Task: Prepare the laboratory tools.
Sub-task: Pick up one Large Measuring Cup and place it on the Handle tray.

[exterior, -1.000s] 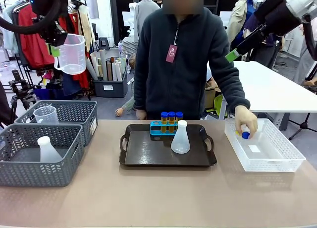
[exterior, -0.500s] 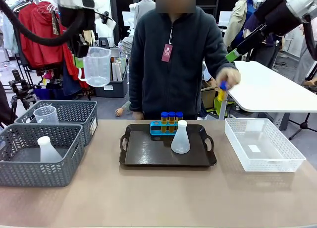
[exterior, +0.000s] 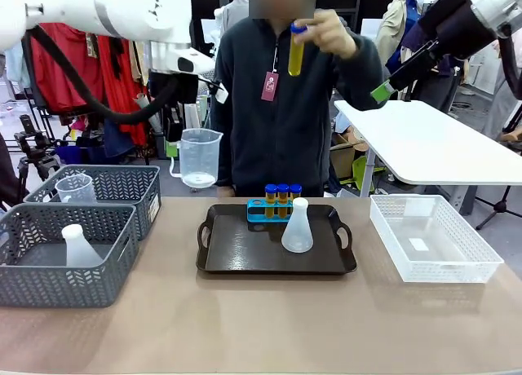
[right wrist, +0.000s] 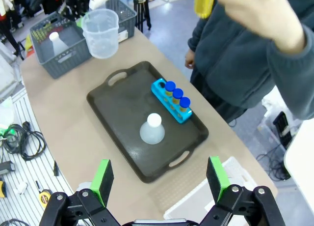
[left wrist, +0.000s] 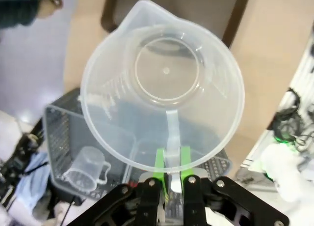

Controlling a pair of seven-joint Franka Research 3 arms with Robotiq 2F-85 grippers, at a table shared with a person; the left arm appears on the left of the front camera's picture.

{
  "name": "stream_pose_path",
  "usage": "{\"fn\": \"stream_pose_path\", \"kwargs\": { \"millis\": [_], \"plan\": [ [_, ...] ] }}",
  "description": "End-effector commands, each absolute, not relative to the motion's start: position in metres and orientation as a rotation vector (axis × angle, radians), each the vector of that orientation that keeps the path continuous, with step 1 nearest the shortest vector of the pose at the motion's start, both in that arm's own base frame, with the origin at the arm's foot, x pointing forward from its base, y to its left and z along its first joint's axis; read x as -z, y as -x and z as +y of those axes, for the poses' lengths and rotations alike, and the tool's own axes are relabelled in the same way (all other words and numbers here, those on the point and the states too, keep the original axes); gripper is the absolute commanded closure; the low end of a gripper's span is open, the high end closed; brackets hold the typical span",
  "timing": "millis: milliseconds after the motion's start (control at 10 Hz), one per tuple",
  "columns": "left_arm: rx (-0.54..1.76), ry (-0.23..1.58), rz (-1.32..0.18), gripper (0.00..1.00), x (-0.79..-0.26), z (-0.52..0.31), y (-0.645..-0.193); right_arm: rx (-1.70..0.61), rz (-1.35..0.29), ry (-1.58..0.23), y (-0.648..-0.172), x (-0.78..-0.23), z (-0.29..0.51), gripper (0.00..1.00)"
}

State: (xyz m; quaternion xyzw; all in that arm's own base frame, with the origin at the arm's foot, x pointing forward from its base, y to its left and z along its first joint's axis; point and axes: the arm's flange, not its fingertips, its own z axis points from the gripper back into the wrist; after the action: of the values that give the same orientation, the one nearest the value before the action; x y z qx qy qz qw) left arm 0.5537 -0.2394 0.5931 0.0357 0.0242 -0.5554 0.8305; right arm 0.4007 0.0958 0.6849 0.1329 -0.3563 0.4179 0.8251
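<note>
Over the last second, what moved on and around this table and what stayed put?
The left gripper, clamped on the handle of the measuring beaker, carried it rightward and down toward the tray. The person's hand took a blue-capped tube out of the white lattice bin and raised it high. The rack, conical flask and grey baskets stayed put.

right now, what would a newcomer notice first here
The left hand holds a clear beaker by its handle in the air, left of the black tray. Across the table a person's hand lifts a blue-capped tube of orange liquid high, while three more stand in the blue rack on the tray beside a flask.
</note>
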Motion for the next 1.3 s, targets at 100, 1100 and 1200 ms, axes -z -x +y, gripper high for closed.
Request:
{"fn": "stream_pose_path", "kwargs": {
  "millis": [100, 1100, 1200],
  "plan": [
    [1.318, -0.072, 0.057, 1.0, -0.566, -0.26, -0.562, -0.888, -0.76, -0.283, -0.4, -0.686, 0.095, 0.0],
    [1.389, -0.121, 0.014, 1.0, -0.532, -0.282, -0.578, -0.888, -0.76, -0.283, -0.4, -0.686, 0.095, 0.0],
    [1.402, -0.114, 0.005, 1.0, -0.522, -0.285, -0.585, -0.888, -0.76, -0.283, -0.4, -0.686, 0.095, 0.0]
  ]
}}
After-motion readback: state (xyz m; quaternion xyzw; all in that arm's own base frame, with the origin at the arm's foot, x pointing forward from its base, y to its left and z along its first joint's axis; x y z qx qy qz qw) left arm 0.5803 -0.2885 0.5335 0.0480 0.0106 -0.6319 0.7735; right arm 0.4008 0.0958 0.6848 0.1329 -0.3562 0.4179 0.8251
